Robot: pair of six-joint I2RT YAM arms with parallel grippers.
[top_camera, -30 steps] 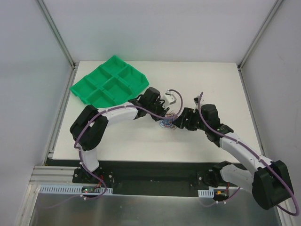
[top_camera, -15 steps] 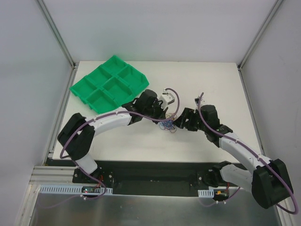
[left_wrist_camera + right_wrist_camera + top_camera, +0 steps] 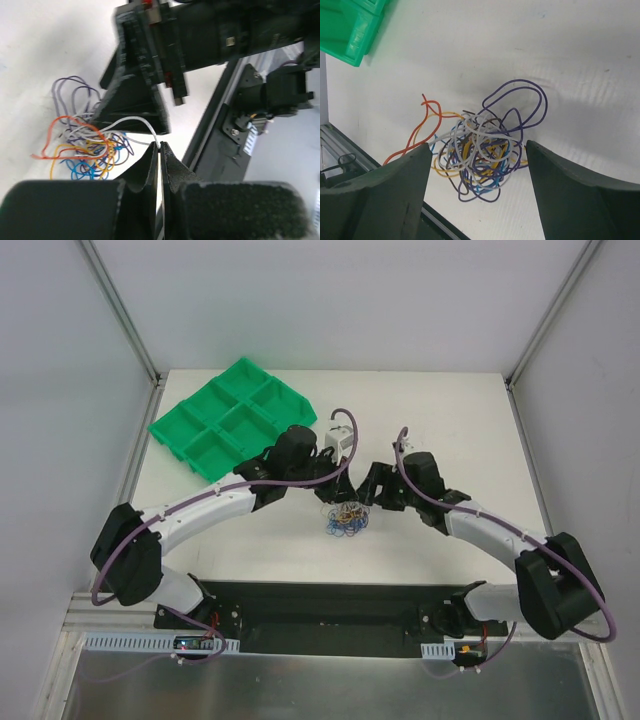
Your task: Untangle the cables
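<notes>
I'm looking at the tangle (image 3: pixel 347 521) sitting toward the near middle of the table (image 3: pixel 450 410), just beyond the arm bases and directly under where the two claws are meeting. In the top view it is reading as a small, roughly round clump, so I'm taking its long axis from the right wrist view. There an orange strand (image 3: pixel 415 135) is trailing off to the lower left and the purple loops (image 3: pixel 520 100) are bulging to the upper right, so the heap is stretching along that diagonal. The right claw (image 3: pixel 477 146) is hanging over it with its fingers spread wide, one on each side of the clump. I cannot tell whether they are touching any strands. The left claw (image 3: pixel 160 150) is pinching a white wire (image 3: pixel 127 121) between nearly closed tips, and that wire is arching back down into the coloured mass. The right claw's dark body is crowding close behind the heap in the left wrist view and blocking the far side of it. Further back, on the far left of the table, the green tray (image 3: pixel 230 420) is lying well apart from the tangle, its corner just showing in the right wrist view.
</notes>
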